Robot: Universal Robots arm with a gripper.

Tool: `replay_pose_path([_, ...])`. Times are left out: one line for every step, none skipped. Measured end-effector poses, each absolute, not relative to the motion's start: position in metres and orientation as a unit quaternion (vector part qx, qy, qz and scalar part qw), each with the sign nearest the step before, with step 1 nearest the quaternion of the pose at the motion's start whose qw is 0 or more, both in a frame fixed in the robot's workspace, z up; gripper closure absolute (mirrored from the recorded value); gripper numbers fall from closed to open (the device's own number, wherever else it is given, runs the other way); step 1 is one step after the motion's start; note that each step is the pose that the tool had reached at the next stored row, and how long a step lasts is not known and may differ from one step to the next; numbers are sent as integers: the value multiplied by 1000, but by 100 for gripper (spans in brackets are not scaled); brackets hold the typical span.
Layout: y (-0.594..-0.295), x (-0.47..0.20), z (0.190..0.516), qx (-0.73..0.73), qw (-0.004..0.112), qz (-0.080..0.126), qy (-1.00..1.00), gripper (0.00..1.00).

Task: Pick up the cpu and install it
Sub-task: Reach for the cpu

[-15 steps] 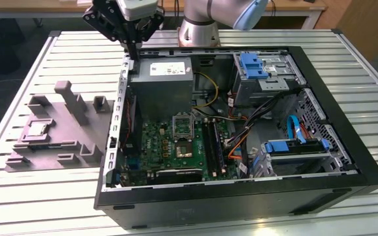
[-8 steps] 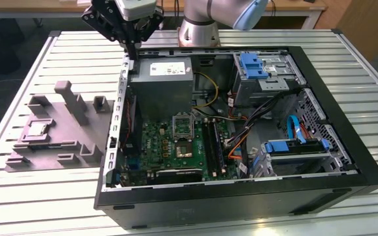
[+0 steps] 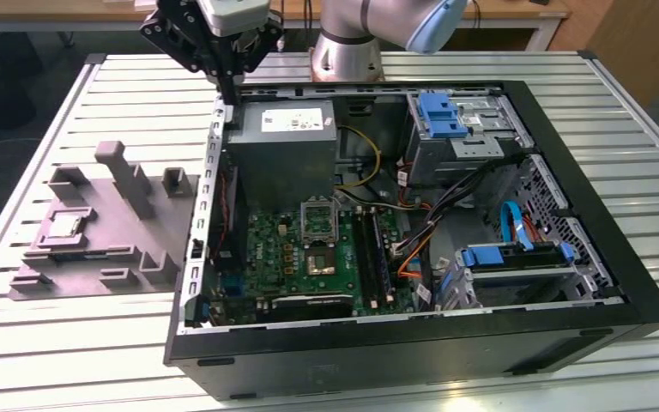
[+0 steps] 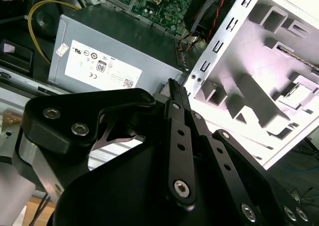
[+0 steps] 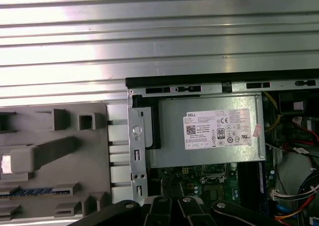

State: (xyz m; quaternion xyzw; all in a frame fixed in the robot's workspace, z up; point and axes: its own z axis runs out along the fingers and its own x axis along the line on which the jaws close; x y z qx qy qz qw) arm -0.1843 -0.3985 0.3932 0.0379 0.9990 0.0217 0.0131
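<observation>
Slatted worktop (image 3: 78,343) with the open PC case (image 3: 421,348) on it, and a grey tray (image 3: 95,257) just beside it on the exterior view's left. Pincer (image 3: 226,81) hangs over the case's corner by the power supply (image 3: 284,142), pinched closed on nothing. The cpu (image 3: 64,226) sits in the tray.

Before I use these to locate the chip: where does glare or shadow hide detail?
First wrist view: the ribbed metal table throws back bright glare bands. Second wrist view: the grey tray is washed out pinkish-white; the gripper is a dark mass. Exterior view: even light, chip plain on the tray.
</observation>
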Motion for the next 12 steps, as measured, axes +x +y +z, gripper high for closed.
replay_pose_path([-399, -184, 393, 38, 13, 22, 999, 89])
replay_pose_path([-398, -185, 393, 38, 13, 22, 999, 89])
replay_pose_path([-398, -185, 393, 38, 13, 22, 999, 89])
replay_pose_path([-398, -185, 393, 38, 13, 22, 999, 89])
replay_pose_path([-399, -186, 393, 38, 13, 22, 999, 89])
replay_pose_path([-399, -186, 393, 38, 13, 22, 999, 89])
replay_pose_path([-399, -186, 393, 38, 13, 22, 999, 89])
replay_pose_path([-399, -186, 393, 38, 13, 22, 999, 89])
replay_pose_path([-399, -187, 393, 38, 13, 22, 999, 89])
replay_pose_path([-399, -187, 393, 38, 13, 22, 999, 89])
replay_pose_path([-398, -187, 393, 38, 13, 22, 999, 89])
replay_pose_path([-398, -188, 393, 38, 13, 22, 999, 89])
